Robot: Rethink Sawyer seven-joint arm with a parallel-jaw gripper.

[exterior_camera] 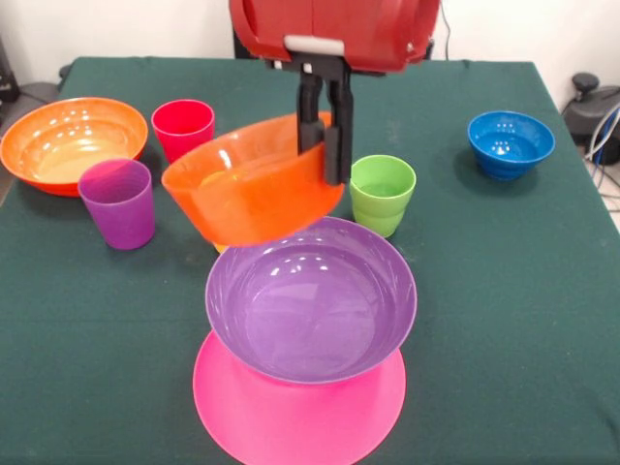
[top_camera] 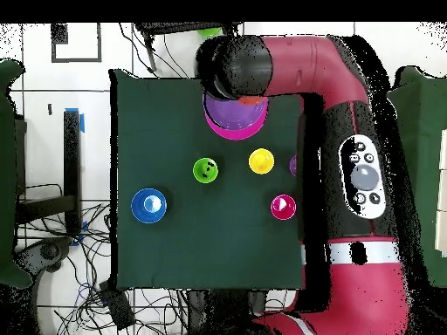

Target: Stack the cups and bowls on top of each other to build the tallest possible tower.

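Gripper (exterior_camera: pixel 323 136) fingers are clamped on the rim of the small orange bowl (exterior_camera: pixel 247 184), holding it tilted in the air just above and behind the tower. Tower: purple bowl (exterior_camera: pixel 310 300) seated on the upturned pink bowl (exterior_camera: pixel 291 417) at the table's near edge. Green cup (exterior_camera: pixel 382 192) stands just right of the held bowl; purple cup (exterior_camera: pixel 118 201) and red cup (exterior_camera: pixel 183 127) stand left. Large orange bowl (exterior_camera: pixel 70 143) sits far left, blue bowl (exterior_camera: pixel 511 143) far right.

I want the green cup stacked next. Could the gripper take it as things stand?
Probably not yet: the gripper is shut on the orange bowl. Otherwise the green cup stands upright with space around it.
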